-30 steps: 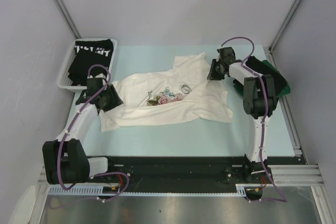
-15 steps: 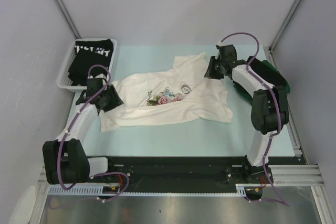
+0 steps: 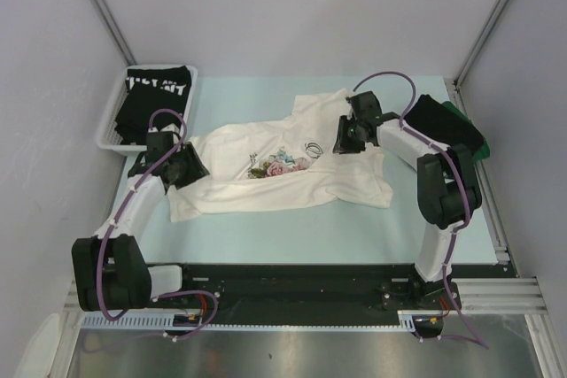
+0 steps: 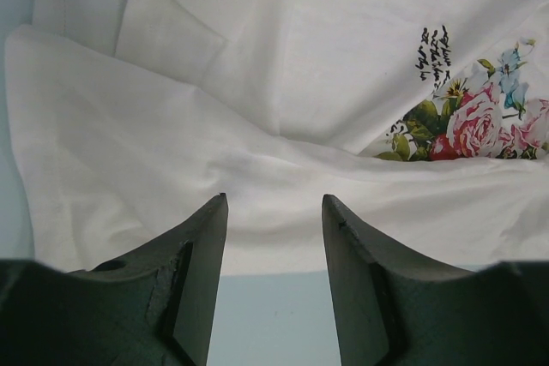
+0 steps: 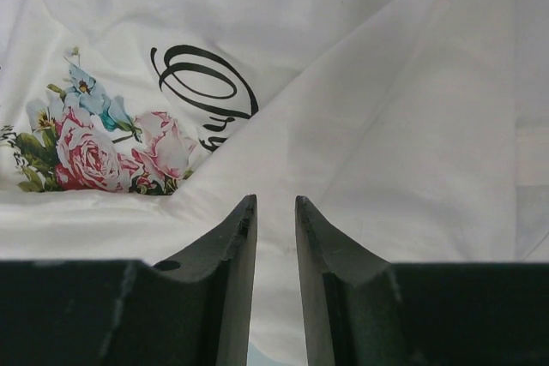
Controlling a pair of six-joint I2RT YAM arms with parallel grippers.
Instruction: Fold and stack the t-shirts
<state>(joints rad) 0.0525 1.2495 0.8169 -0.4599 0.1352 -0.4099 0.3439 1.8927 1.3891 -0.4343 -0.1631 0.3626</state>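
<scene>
The white t-shirt (image 3: 266,179) with its floral print (image 3: 279,165) lies crumpled mid-table, also filling the left wrist view (image 4: 257,83) and right wrist view (image 5: 386,83). My left gripper (image 3: 190,168) sits at its left edge, open (image 4: 274,199), with nothing between the fingers and the shirt's cloth under them. My right gripper (image 3: 341,141) hovers over the shirt's upper right part; its jaws (image 5: 275,201) stand a narrow gap apart with cloth lying below, not pinched. A black t-shirt with white lettering (image 3: 158,95) rests in the basket. A black t-shirt (image 3: 431,115) on a dark green one (image 3: 472,137) lies at the right.
The white mesh basket (image 3: 104,126) stands at the back left corner. A metal rail (image 3: 492,210) runs along the table's right edge. The arm bases sit on the black bar (image 3: 292,276) at the near edge.
My right arm has swung left and nearer, from the shirt's far right edge to above its upper right part. The left arm has stayed still.
</scene>
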